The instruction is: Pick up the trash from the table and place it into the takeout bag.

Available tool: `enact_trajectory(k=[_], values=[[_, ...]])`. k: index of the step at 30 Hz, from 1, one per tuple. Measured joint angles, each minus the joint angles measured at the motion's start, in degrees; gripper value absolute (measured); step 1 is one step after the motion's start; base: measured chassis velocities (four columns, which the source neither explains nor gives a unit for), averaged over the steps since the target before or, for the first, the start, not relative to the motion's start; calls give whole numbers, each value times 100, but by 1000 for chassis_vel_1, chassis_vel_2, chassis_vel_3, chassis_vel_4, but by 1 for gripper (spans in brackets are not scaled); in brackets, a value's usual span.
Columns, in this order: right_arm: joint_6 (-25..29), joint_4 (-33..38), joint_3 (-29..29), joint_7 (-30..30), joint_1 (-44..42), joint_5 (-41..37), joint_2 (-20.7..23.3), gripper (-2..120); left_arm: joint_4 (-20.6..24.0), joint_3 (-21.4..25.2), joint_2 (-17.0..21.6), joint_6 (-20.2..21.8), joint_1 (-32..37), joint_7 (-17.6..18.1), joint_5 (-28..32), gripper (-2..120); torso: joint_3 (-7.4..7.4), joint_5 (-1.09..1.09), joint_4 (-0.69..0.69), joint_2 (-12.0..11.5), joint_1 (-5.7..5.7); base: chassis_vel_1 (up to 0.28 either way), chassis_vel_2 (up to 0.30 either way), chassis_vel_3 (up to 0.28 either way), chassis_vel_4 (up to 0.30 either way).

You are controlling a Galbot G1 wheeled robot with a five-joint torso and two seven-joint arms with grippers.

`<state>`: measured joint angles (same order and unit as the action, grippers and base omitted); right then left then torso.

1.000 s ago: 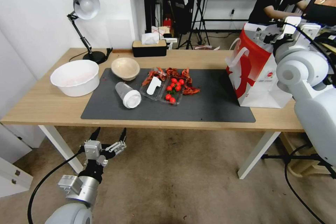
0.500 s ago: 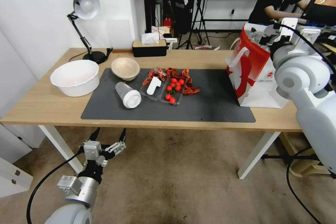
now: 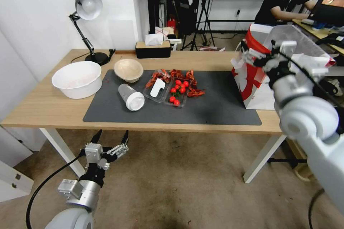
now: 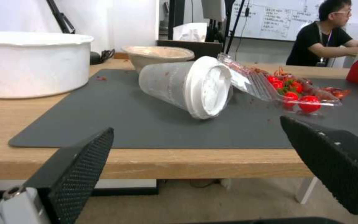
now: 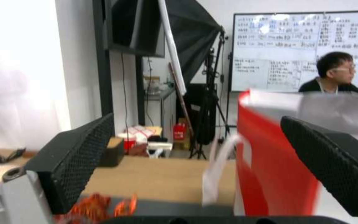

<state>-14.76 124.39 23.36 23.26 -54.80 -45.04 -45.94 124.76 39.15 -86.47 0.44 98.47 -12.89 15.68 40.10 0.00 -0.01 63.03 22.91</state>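
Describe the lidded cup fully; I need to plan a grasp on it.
The translucent cup lies tipped on its side on the dark grey mat, white lid still on and facing the table's near edge. Its frosted plastic wall shows small reddish specks. It lies between the beige bowl and the clear tray.

A light-wood table [image 3: 43, 109] is overlaid by a matt dark grey mat [image 3: 215, 109]. On the mat, a frosted translucent plastic cup [image 4: 175, 85] with a smooth white lid is shown; beside the mat, a glossy red-and-white paper takeout bag [image 3: 255, 78].
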Motion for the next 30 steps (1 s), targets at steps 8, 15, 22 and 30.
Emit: enact_trajectory(k=[8, 15, 22, 30], values=[[477, 377, 525, -235, -1439, 587, -360, 100, 0, -7, 11, -8, 5, -5, 18, 100, 0, 1, 1, 0, 0, 0, 0, 0, 0], [1524, 517, 756, -680, -2896, 1382, -1119, 100, 2, -43, 20, -23, 14, -8, 23, 100, 0, -1, 1, 0, 0, 0, 0, 0, 0], [2737, 199, 422, -1007, -3969, 2148, -1912, 100, -31, -56, 23, -50, 8, -15, 17, 100, 0, -1, 1, 0, 1, 0, 0, 0, 0], [3092, -51, 277, -1054, -4350, 2525, -2186, 100, -76, -105, 6, -53, -33, -17, 10, 100, 1, -1, 2, 0, 1, 0, 0, 0, 0]])
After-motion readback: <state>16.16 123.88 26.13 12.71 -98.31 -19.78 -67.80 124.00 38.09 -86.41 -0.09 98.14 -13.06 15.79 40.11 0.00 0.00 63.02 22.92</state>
